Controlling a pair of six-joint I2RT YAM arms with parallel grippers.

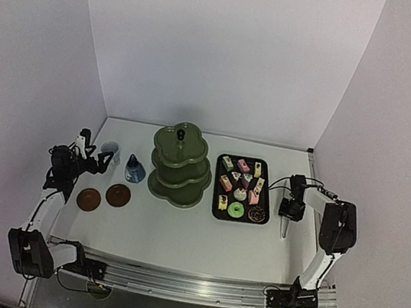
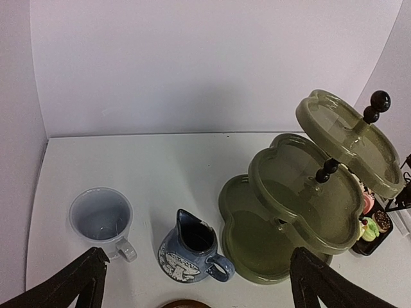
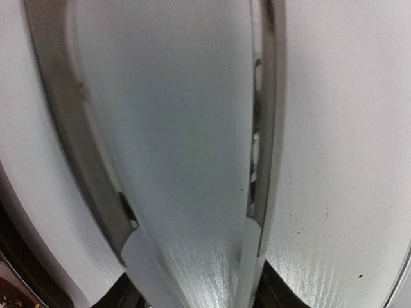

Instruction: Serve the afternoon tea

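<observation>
The olive-green three-tier stand (image 1: 179, 164) stands mid-table with bare tiers; it also fills the right of the left wrist view (image 2: 302, 192). The pale cup (image 1: 110, 150) (image 2: 101, 215) and blue jug (image 1: 135, 169) (image 2: 189, 250) stand to its left. Two brown coasters (image 1: 89, 198) (image 1: 118, 195) lie in front of them. Several small cakes and donuts (image 1: 241, 186) sit on the black tray (image 1: 215, 202). My left gripper (image 1: 97, 155) (image 2: 199, 256) is open and empty, near the cup and jug. My right gripper (image 1: 289, 213) (image 3: 199, 295) points down, right of the tray, shut on the metal tongs (image 1: 284, 228) (image 3: 83, 147).
White walls enclose the table on three sides. The tongs' two arms spread apart over the white tabletop in the right wrist view. The tray's corner with cakes shows at the right edge of the left wrist view (image 2: 379, 224).
</observation>
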